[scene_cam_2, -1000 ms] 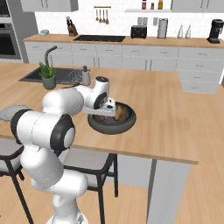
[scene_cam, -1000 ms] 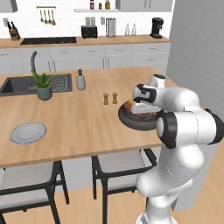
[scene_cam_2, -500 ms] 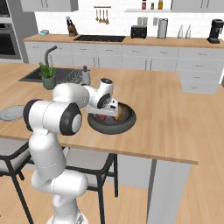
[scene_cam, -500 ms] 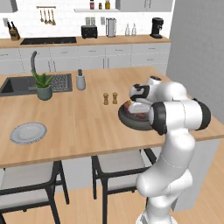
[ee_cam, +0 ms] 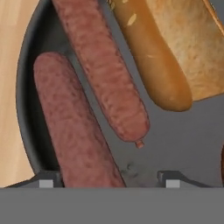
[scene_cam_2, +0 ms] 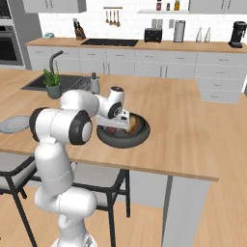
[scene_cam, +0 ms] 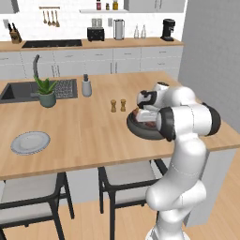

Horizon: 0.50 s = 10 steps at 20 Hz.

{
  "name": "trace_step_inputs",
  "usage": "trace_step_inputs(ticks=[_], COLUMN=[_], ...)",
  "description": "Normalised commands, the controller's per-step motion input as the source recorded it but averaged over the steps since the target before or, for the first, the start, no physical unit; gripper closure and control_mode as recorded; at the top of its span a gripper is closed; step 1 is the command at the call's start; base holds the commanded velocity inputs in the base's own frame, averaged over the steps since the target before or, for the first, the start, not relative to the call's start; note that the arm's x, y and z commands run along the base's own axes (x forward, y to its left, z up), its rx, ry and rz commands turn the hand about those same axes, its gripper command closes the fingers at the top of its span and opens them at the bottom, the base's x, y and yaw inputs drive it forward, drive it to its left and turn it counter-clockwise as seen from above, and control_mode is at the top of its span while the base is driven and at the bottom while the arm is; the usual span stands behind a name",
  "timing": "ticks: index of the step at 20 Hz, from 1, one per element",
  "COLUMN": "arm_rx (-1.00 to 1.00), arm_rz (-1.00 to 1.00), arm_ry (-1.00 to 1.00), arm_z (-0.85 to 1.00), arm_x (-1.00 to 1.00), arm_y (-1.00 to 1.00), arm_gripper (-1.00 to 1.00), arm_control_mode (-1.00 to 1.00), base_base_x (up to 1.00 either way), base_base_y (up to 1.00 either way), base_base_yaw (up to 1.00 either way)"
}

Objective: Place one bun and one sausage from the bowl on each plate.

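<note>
The dark bowl (scene_cam: 140, 131) (scene_cam_2: 126, 139) (ee_cam: 183, 135) sits near the island's front right edge. In it lie two reddish-brown sausages, one (ee_cam: 72, 127) along the rim and one (ee_cam: 105, 74) beside it, and a golden bun (ee_cam: 162, 61). My gripper (scene_cam: 142, 116) (scene_cam_2: 119, 123) (ee_cam: 108, 181) is down inside the bowl and open. Its fingertips (ee_cam: 47, 181) stand on either side of the near end of the rim-side sausage, without closing on it. One pale plate (scene_cam: 30, 142) (scene_cam_2: 11, 124) lies empty far to the left. The second plate is out of view.
Salt and pepper shakers (scene_cam: 117, 105) stand just left of the bowl. A potted plant (scene_cam: 46, 91), a soap bottle (scene_cam: 86, 86) and the sink (scene_cam: 14, 92) lie at the back left. Stools (scene_cam: 122, 176) stand under the island's front edge.
The hand has stayed at about the same height in the bowl while the elbow swung out and up. The bowl and plate stayed put.
</note>
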Motion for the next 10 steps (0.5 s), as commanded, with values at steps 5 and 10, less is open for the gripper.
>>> trace_step_inputs(ticks=[5,10], arm_rx=[0.01,0.17], arm_rz=[-0.05,0.0], arm_ry=[0.38,0.16], arm_z=[-0.75,-0.25], arm_x=[0.0,-0.17], arm_y=[0.0,-0.15], arm_gripper=[1.0,1.0], arm_control_mode=[-1.0,-1.0], base_base_x=[0.0,0.0], base_base_y=[0.0,0.0], base_base_yaw=[0.0,0.0])
